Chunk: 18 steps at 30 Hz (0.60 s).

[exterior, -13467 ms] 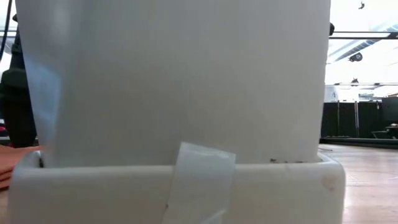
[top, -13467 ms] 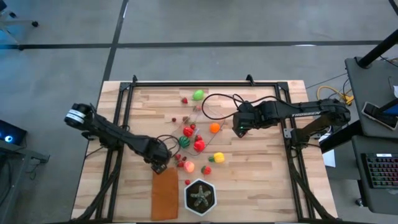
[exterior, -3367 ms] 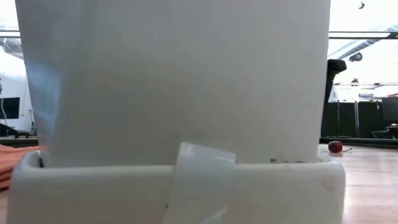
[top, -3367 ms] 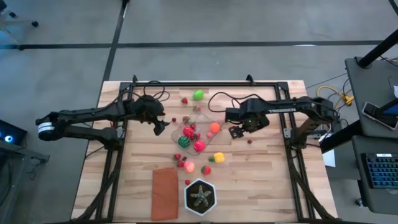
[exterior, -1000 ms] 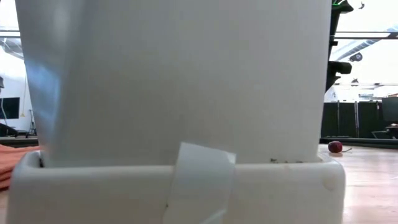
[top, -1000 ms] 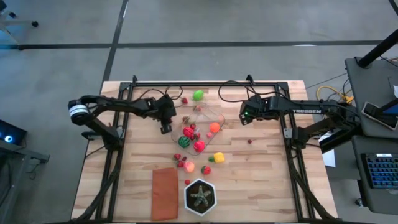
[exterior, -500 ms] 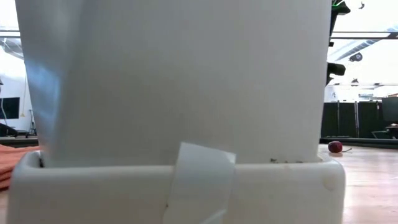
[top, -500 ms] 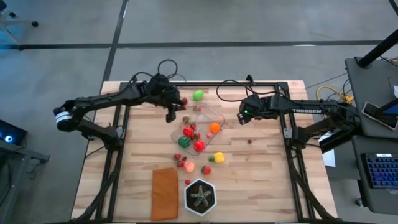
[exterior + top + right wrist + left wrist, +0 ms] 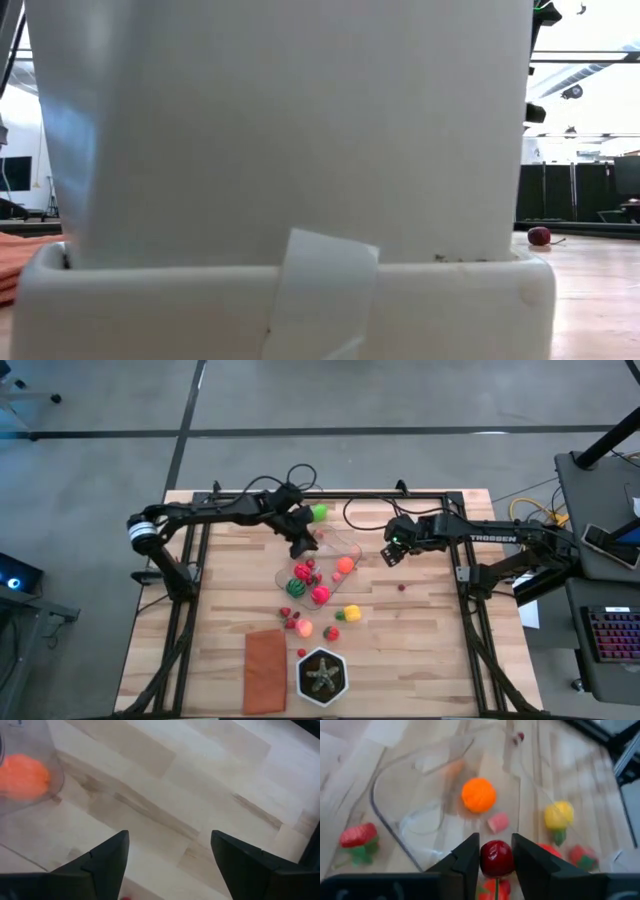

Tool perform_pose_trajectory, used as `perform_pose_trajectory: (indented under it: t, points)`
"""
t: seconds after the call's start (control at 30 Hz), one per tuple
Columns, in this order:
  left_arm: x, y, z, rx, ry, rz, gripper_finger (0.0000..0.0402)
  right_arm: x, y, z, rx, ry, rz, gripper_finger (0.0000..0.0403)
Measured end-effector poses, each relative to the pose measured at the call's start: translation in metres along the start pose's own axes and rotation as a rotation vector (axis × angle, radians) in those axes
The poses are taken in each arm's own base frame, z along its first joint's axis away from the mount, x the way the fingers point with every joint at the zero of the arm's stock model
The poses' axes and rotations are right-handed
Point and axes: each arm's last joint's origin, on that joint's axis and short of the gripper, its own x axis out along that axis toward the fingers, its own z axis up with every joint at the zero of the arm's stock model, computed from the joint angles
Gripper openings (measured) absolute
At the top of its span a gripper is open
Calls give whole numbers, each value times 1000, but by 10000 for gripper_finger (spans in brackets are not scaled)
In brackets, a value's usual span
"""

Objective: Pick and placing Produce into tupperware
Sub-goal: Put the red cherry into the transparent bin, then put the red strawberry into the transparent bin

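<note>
The tupperware (image 9: 322,563), a clear rounded-corner rectangular container, sits open on the wooden table. The left gripper (image 9: 496,856) is directly above it, and a small dark red cherry (image 9: 496,858) is pinched between the two fingers. Below and ahead of the fingertips, inside the container, lie an orange fruit (image 9: 478,795) and a small pink piece (image 9: 498,822). A yellow fruit (image 9: 558,816) lies beyond the container's wall, and a strawberry (image 9: 358,835) lies outside it on the opposite side of the fingers.
</note>
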Motion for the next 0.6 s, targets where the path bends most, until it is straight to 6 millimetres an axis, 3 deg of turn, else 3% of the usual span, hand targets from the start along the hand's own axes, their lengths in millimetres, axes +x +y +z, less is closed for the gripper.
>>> perform_pose_trajectory:
  t: [0.23, 0.37, 0.6]
  points:
    - [-16, -8, 12, -44, -104, 35, 200, 0, 0, -1, 1, 19, 17, 283]
    - [-30, -13, 12, -41, -131, 143, 252, 0, 0, -1, -10, 18, 16, 282]
    - [-57, -24, 4, -79, -120, 272, 269, 1, -1, 0, -74, 14, 8, 280]
